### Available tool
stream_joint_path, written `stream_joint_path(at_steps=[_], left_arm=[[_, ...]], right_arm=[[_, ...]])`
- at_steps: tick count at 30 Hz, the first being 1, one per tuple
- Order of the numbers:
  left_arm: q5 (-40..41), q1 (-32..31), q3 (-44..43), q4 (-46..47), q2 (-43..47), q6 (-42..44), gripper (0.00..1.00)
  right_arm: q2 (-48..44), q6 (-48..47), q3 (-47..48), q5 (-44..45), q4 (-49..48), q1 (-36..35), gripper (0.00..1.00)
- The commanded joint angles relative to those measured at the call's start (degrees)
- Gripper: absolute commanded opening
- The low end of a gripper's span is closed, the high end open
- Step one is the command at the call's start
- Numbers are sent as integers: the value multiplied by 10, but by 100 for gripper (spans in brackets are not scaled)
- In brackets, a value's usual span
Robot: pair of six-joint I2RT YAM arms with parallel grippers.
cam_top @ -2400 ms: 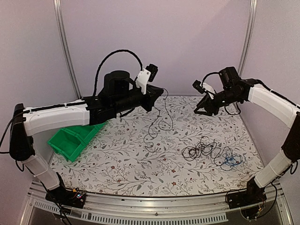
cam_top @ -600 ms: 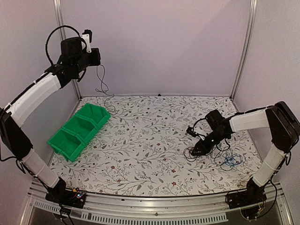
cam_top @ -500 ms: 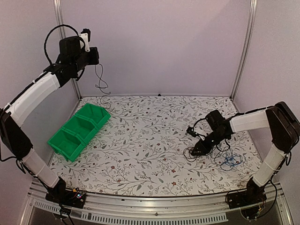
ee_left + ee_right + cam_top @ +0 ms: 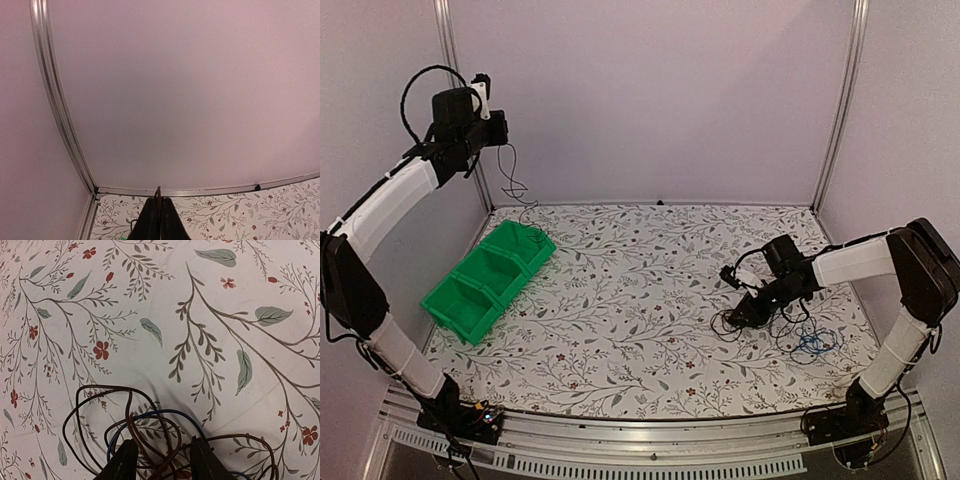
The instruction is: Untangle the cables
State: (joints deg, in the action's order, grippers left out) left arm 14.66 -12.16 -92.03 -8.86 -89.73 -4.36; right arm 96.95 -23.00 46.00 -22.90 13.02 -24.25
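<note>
Cables (image 4: 770,322) in a tangle
Left claw (image 4: 502,130) pinches one black cable (image 4: 510,187) high above the green bin (image 4: 485,280); right claw (image 4: 160,460), spread, far off on them.

Pale lilac walls (image 4: 660,90) are closing in the scene on three sides, and aluminium posts (image 4: 842,100) are rising at the upper left and upper right. A white cloth (image 4: 620,290) printed with grey leaves and red flowers is covering the table across the lower half. A metal rail (image 4: 640,440) is running along the bottom edge. Soft, even light is falling.
</note>
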Motion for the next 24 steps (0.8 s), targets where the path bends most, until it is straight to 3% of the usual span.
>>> stream_joint_path(at_steps=[1, 13, 24], left_arm=[[-29, 19, 17, 6, -13, -24, 0], [-2, 27, 31, -4, -59, -33, 0], [0, 33, 98, 3, -5, -40, 0]], right_arm=[[6, 1, -23, 49, 11, 6, 40], [1, 2, -28, 50, 5, 6, 40], [11, 5, -17, 54, 15, 6, 41]])
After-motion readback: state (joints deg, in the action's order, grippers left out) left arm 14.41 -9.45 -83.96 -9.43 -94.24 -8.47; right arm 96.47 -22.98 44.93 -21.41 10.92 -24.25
